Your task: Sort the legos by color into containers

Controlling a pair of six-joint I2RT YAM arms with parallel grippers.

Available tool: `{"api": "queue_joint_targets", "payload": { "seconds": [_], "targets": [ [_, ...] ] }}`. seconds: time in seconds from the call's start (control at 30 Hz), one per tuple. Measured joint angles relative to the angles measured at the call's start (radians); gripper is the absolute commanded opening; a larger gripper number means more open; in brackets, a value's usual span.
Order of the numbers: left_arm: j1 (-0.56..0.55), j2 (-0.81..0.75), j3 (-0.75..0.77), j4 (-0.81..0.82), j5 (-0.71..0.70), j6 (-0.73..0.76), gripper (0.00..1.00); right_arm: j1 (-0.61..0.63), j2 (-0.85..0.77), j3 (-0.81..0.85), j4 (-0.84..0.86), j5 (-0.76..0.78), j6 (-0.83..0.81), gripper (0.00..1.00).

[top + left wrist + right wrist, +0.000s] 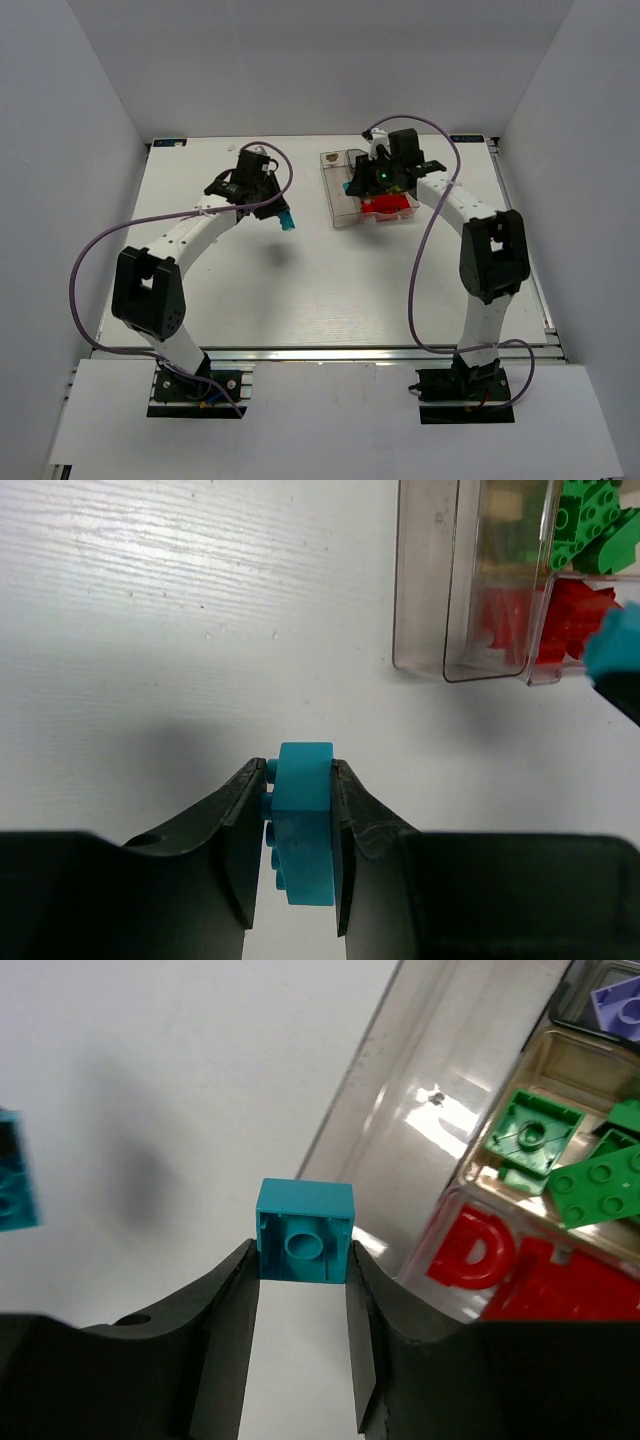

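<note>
My left gripper [300, 772] is shut on a teal lego [303, 825], held edge-up above the bare table, left of the containers [425, 600]. From above, that gripper [283, 214] and its teal brick [288, 223] hang left of the clear containers [340, 205]. My right gripper [302, 1252] is shut on a second teal lego [305, 1245], hollow underside facing the camera, at the left edge of the long narrow compartment [420, 1110]. That compartment looks empty. Green legos [535, 1135], red legos [520, 1270] and a lilac lego [620, 1000] lie in the shorter compartments.
The right arm [470, 215] reaches in over the containers from the right. The white table [300, 290] ends at grey walls at the back and both sides. Purple cables [100, 250] loop beside each arm.
</note>
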Motion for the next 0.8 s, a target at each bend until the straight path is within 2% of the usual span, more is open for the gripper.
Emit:
{"api": "queue_joint_targets", "payload": {
  "seconds": [0.2,0.23,0.27,0.4,0.5,0.73,0.8],
  "targets": [
    [-0.006,-0.072,-0.059,0.024,0.021,-0.008,0.0,0.011,0.151,0.096,-0.003,0.098,-0.123,0.01],
    [-0.007,-0.085,-0.065,0.034,0.027,-0.008,0.0,0.011,0.169,0.111,-0.01,0.107,-0.135,0.05],
    [-0.009,-0.095,-0.069,0.042,0.03,-0.009,0.0,0.011,0.185,0.123,-0.013,0.118,-0.148,0.18],
    [-0.018,-0.13,-0.084,0.097,0.068,-0.008,0.0,0.013,0.196,0.142,-0.013,0.133,-0.179,0.38],
    [-0.02,-0.13,-0.086,0.151,0.106,-0.008,0.0,0.016,0.2,0.154,-0.017,0.14,-0.194,0.45],
    [-0.027,-0.046,-0.052,0.271,0.197,-0.008,0.0,0.019,0.2,0.158,-0.018,0.129,-0.2,0.47],
    [-0.028,-0.002,-0.031,0.291,0.218,-0.008,0.0,0.024,0.2,0.159,-0.019,0.122,-0.2,0.55]
  ]
}}
